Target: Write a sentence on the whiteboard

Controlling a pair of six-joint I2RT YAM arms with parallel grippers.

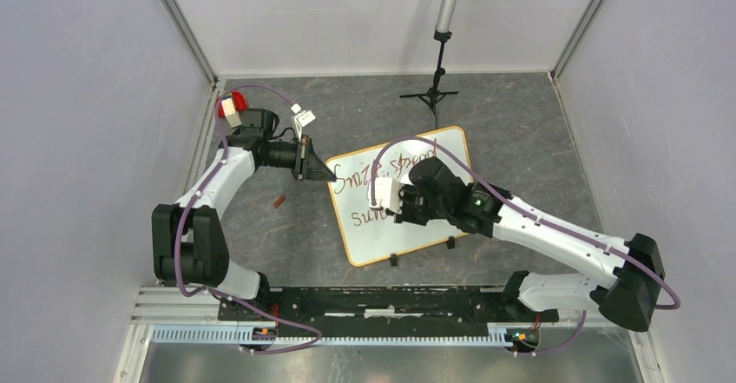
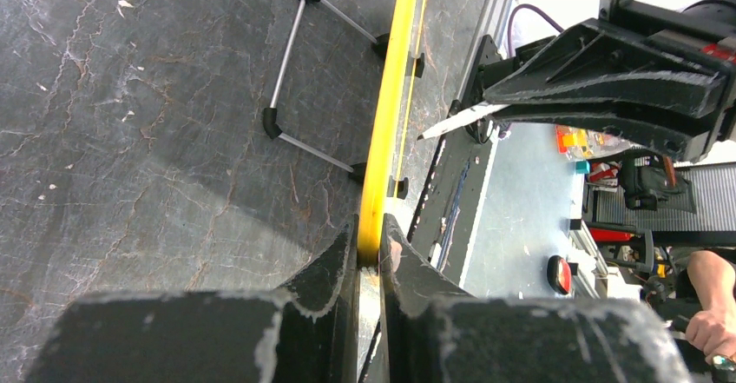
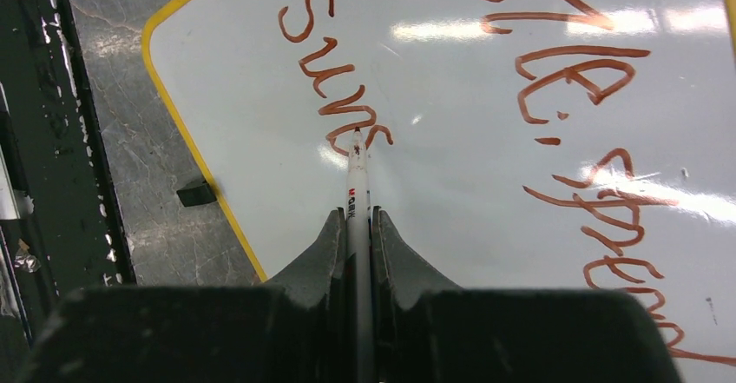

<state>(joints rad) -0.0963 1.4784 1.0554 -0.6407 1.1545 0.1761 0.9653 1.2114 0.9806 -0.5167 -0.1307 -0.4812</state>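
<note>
The whiteboard (image 1: 377,235) lies tilted on the table, white with a yellow-orange frame and two black clips on its near edge. My left gripper (image 1: 325,173) is shut on its left edge; in the left wrist view the yellow frame (image 2: 388,114) runs edge-on between my fingers (image 2: 334,266). My right gripper (image 1: 392,201) is shut on a white marker (image 3: 357,188), whose tip touches the board at the end of the red lettering "suns" (image 3: 334,79). The sentence (image 1: 373,174) reads "Smile, spread" on the upper line (image 3: 599,122), with "suns" below.
A small red-brown cap (image 1: 279,201) lies on the dark table left of the board. A black tripod stand (image 1: 431,92) stands at the back. A folding metal stand (image 2: 299,79) shows under the board. White walls enclose the table.
</note>
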